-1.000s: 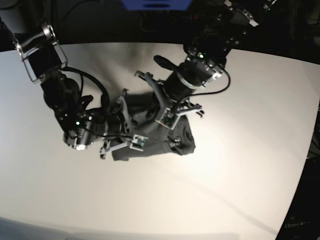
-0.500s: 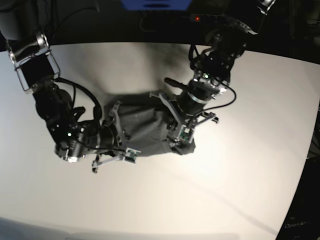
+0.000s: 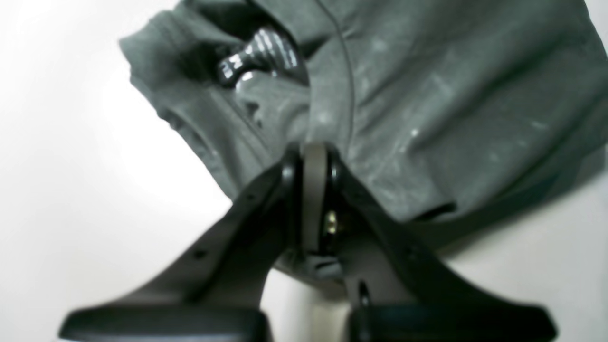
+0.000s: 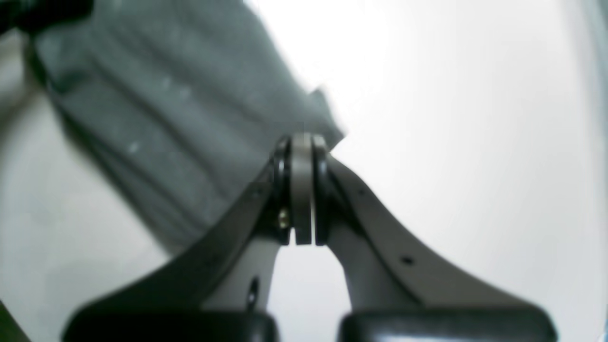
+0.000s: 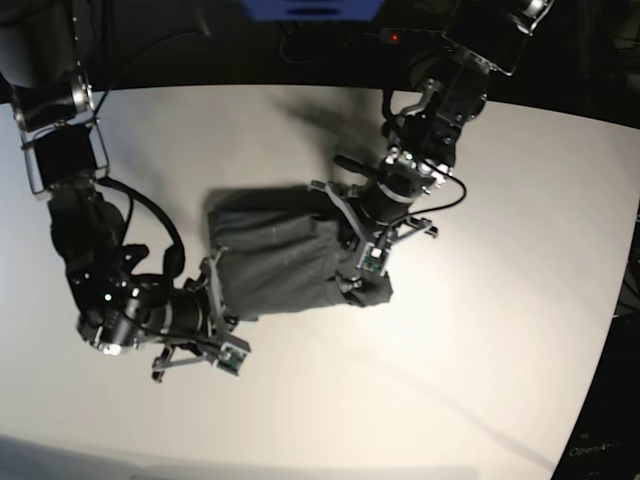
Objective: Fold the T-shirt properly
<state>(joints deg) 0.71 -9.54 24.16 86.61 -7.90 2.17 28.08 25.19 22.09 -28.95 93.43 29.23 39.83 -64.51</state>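
Item one, the left gripper [image 3: 314, 156]: we find its jaws pressed together with nothing between them, just above the T-shirt [image 3: 427, 109], near a seam that runs up the cloth. In the base view this gripper [image 5: 352, 285] sits at the T-shirt's [image 5: 280, 255] right-hand end, low over the bunched fabric there.

Item two, the right gripper [image 4: 301, 147]: jaws likewise closed tight, with nothing between them. In the base view it [image 5: 215, 270] hovers by the T-shirt's left-hand lower edge, with the arm trailing away from the cloth towards the far left.

Item three, the T-shirt itself: dark charcoal grey, soft, creased lengthwise. We see it loose beneath the two grippers, lying roughly across the middle of the table [image 5: 480, 350]. The end by the left gripper is crumpled and thick; the stretch towards the right gripper is flatter. Whether the middle span rests fully on the surface we cannot tell.

Item four, the table: white, bare around the T-shirt on every side, with a dim shadow beyond the cloth's far edge.
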